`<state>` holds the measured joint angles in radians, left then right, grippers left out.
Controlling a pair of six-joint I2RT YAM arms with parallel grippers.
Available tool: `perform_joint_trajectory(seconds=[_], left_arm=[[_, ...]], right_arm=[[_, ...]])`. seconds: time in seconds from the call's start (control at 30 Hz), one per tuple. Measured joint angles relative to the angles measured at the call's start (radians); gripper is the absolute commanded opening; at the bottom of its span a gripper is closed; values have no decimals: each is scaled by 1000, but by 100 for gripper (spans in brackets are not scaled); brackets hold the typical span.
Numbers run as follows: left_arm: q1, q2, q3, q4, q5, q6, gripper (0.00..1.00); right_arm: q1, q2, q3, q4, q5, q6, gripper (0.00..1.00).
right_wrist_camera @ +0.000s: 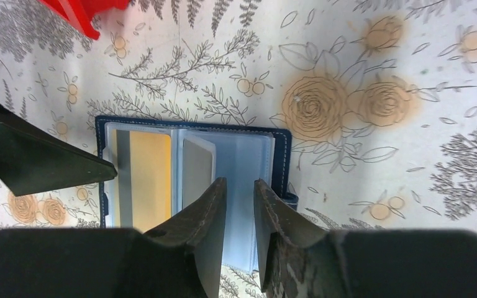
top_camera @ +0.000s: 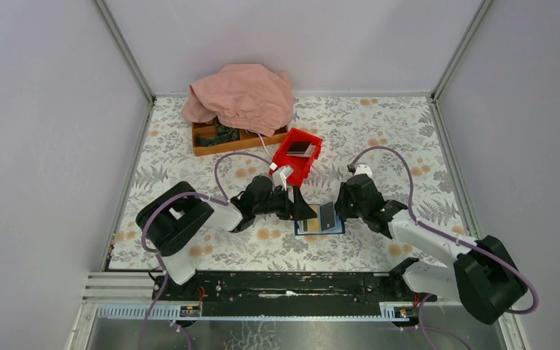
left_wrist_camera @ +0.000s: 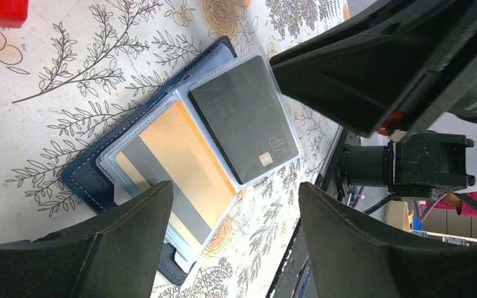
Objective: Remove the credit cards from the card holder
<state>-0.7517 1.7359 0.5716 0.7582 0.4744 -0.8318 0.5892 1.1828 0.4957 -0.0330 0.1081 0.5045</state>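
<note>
Back left on the floral-print table (top_camera: pixel 379 131): a crumpled pink cloth (top_camera: pixel 242 95) draped over a shallow wooden tray (top_camera: pixel 203 148). Right of that is a small red plastic bin (top_camera: pixel 292 169) with 1 dark flat card (top_camera: pixel 299 147) inside, just behind the left jaws.

Left jaws: spread wide, holding nothing, fingers (left_wrist_camera: pixel 130 236) over the left edge of the dark-blue folding card holder (left_wrist_camera: pixel 84 177). It lies open on the table between the 2 arms.

In its clear sleeves: 1 orange-and-grey card (left_wrist_camera: pixel 174 161) and 1 dark VIP card (left_wrist_camera: pixel 242 118), the latter on a sleeve page tilted up.

Right jaws: narrow gap, fingers (right_wrist_camera: pixel 205 217) over the holder's right half at that page, crowding the left jaws. Can't tell if they pinch it.
</note>
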Motion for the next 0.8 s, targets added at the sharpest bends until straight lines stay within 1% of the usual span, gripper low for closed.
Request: perform_joint_trajectory(seconds=[0.23,0.3,0.4,0.43,0.47,0.5,0.53,0.57,0.6,0.63,0.67,0.8], left_arm=[[0,24,0,15,2,-3,80],[0,28,0,18,2,-4,74],[1,28,0,27,2,-8,68],[2,27,-2,30,2,-8,64],[2,26,-4,32,2,-8,57],[2,24,-7,34,2,-7,46],[2,20,-11,35,2,-8,34],[2,14,-18,35,3,-7,19],[2,6,-25,36,5,-5,12],[2,0,-30,37,7,-8,1],[2,-9,-39,39,8,0,0],[2,-24,-67,50,8,3,0]], right_arm=[[-2,-156,0,-75,58,-11,32],[-2,-196,0,-76,55,-21,33],[-2,-224,-3,-51,23,-29,34],[-2,-222,-6,-33,2,-29,34],[-2,-216,-13,-14,-24,-29,34],[-2,-208,-20,4,-48,-29,34],[-2,-194,-29,26,-74,-27,34],[-3,-170,-39,53,-106,-25,34],[-3,-143,-48,77,-135,-22,33],[-3,-125,-55,92,-155,-19,33],[-3,-100,-66,116,-179,-14,32],[-3,-36,-94,179,-228,2,27]])
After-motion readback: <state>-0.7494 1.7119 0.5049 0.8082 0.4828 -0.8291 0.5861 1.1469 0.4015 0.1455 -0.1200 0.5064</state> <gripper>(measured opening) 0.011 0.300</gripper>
